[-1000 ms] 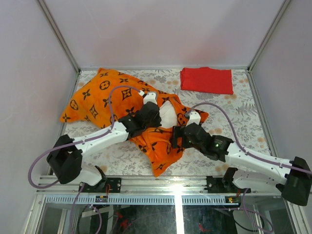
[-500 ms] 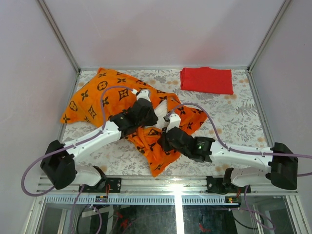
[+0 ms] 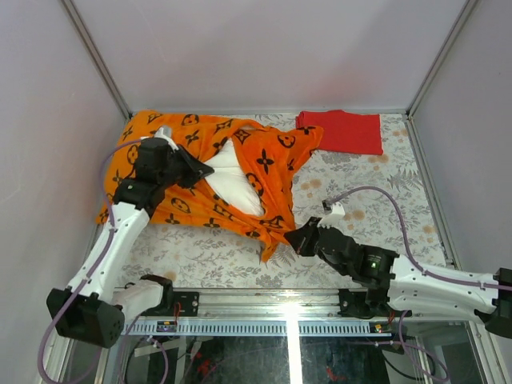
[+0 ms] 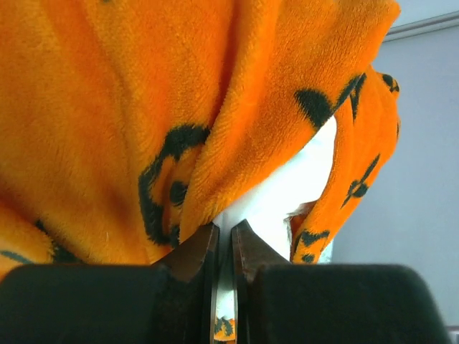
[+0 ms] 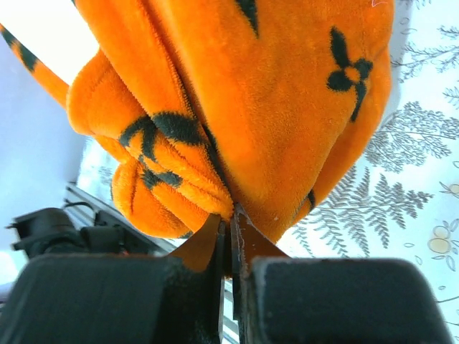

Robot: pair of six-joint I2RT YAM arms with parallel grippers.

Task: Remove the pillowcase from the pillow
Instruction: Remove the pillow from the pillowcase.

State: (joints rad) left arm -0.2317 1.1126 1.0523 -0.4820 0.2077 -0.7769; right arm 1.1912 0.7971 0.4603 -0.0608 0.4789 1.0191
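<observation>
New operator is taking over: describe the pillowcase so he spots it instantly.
Look at the floral-covered table, its far left part. The pillowcase is the crumpled bright orange cover there, wrapped around a white pillow. Its black flower and circle motifs set it apart from the plain red cloth folded to its right.

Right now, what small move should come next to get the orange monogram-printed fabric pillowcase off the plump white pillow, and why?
Probably draw the right gripper a little nearer and rightward, away from the left gripper. It pinches the near end of the orange printed pillowcase; the left one pinches the white pillow bared at the opening, so this should slide the cover off.
</observation>
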